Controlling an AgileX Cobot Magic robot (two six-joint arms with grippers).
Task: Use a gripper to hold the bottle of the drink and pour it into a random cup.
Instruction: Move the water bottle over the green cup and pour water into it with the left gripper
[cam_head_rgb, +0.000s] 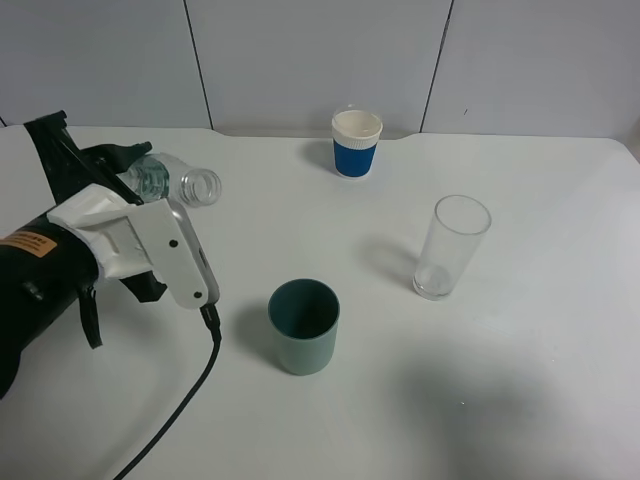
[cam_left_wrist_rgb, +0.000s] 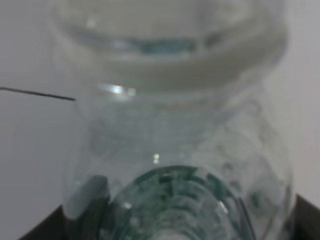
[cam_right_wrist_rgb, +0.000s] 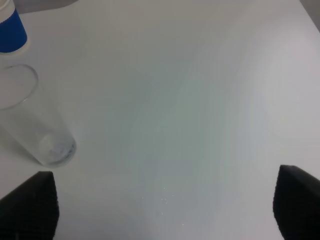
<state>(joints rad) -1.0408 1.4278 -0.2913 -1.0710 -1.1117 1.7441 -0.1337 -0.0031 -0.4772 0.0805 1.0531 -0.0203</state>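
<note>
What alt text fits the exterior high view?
The left end effector grips a tipped, capless clear bottle at the left of a white table. A teal cup stands front centre, a clear glass right, a blue-and-white paper cup behind.

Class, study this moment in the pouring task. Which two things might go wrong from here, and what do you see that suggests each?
1. The bottle is tipped, its uncapped mouth over bare table, short of the teal cup; any drink in it may spill before it gets there.
2. The black cable hangs close to that cup and might nudge it as the arm swings over.
</note>
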